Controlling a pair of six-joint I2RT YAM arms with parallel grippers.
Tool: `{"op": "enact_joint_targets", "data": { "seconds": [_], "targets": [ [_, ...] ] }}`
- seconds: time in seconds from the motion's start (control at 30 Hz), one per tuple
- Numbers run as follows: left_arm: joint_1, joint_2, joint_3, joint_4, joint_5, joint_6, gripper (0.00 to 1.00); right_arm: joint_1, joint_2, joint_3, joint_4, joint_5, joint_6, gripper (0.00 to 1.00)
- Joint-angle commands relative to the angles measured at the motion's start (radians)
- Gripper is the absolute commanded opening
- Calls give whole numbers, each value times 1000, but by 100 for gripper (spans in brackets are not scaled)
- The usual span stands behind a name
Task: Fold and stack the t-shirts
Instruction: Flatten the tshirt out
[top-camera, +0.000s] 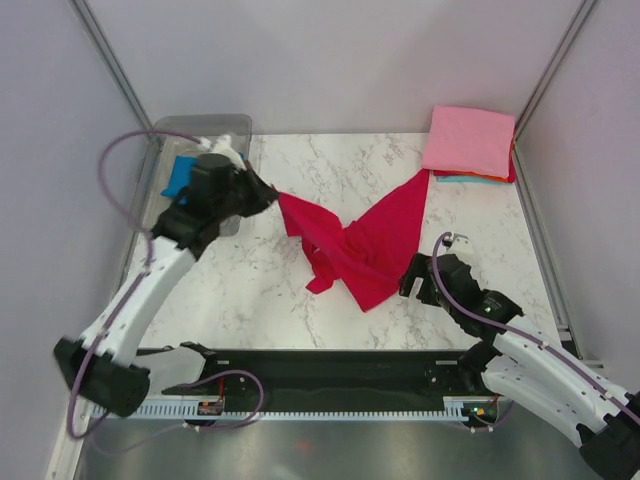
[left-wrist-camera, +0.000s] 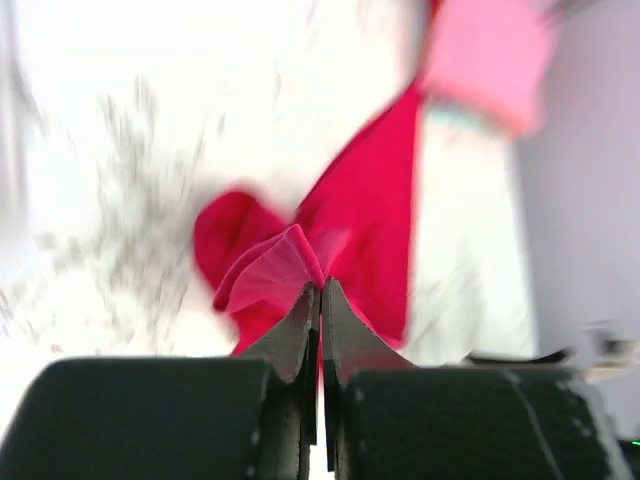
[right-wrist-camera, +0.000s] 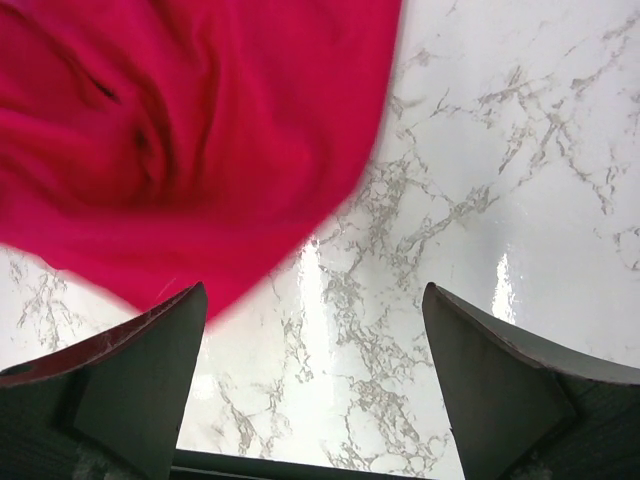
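A crimson red t-shirt (top-camera: 365, 245) lies crumpled and stretched across the middle of the marble table. My left gripper (top-camera: 272, 193) is shut on its left edge and holds it lifted; the wrist view shows a red fold (left-wrist-camera: 275, 270) pinched between the fingertips. My right gripper (top-camera: 412, 278) is open and empty just off the shirt's right lower edge, with red cloth (right-wrist-camera: 180, 140) ahead of its fingers. A folded light pink t-shirt (top-camera: 468, 140) tops a stack at the back right, with orange and teal edges under it. A bright blue t-shirt (top-camera: 180, 178) lies in the tub.
A clear plastic tub (top-camera: 200, 135) stands at the back left, partly behind my left arm. Grey walls and metal frame posts close in the table on three sides. A black rail (top-camera: 330, 370) runs along the near edge.
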Motion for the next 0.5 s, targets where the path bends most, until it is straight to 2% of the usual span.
{"op": "enact_joint_targets", "data": {
  "seconds": [0.0,0.1,0.37,0.47],
  "targets": [
    [9,-220,157,-201,-251,56,2,2,18,57,-16,44,18,97],
    [12,-306,149,-278,-298,59,2,2,52,65,-16,51,36,97],
    [13,-476,-205,-323,-191,36,2,2,116,94,7,19,19,97],
    [12,-532,-295,-329,-196,56,2,2,136,60,108,-56,-8,97]
  ]
}}
